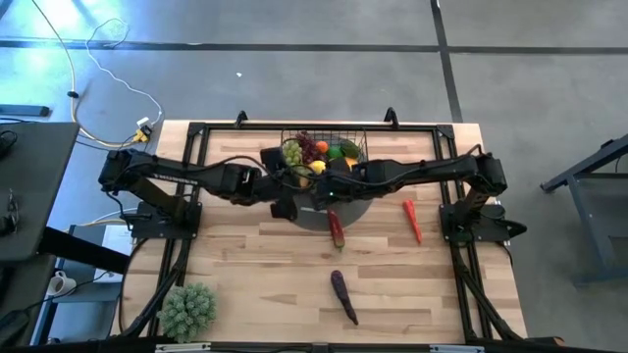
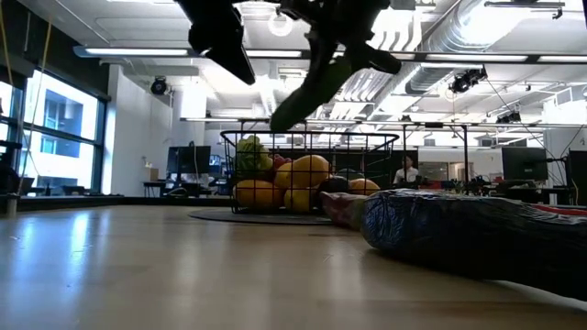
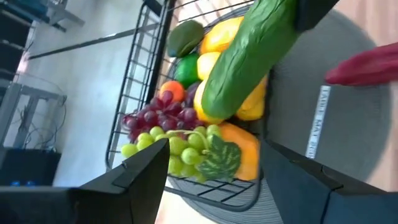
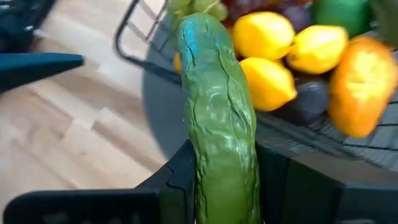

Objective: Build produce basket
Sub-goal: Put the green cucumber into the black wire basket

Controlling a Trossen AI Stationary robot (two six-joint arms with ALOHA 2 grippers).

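Observation:
The black wire basket [image 1: 365, 137] stands on a flat grey disc [image 1: 345, 214] at the far middle of the table. It holds lemons [image 4: 264, 34], orange fruit, purple and green grapes [image 3: 177, 146], a lime and an avocado. My right gripper [image 4: 227, 177] is shut on a green cucumber [image 4: 217, 106] and hangs above the basket's near rim. My left gripper [image 3: 217, 186] hovers open just left of it, above the disc's edge, touching nothing. On the wood lie a red chili [image 1: 412, 221], another red vegetable [image 1: 337, 230] and a purple eggplant [image 1: 343, 297]. My right gripper pinches the cucumber between its two fingers [image 4: 273, 177] at the end nearest the wrist [image 4: 227, 186]. The cucumber runs forward out of the fingers, along them. It is lifted clear and slants down toward the table's left, with its free end [image 2: 280, 124] above the basket's rim.
A green spiky ball [image 1: 186, 309] sits at the near left corner. The eggplant [image 2: 477, 229] lies close to the near edge. Bare wood spreads left and right of the disc. People and desks show in the room behind the table.

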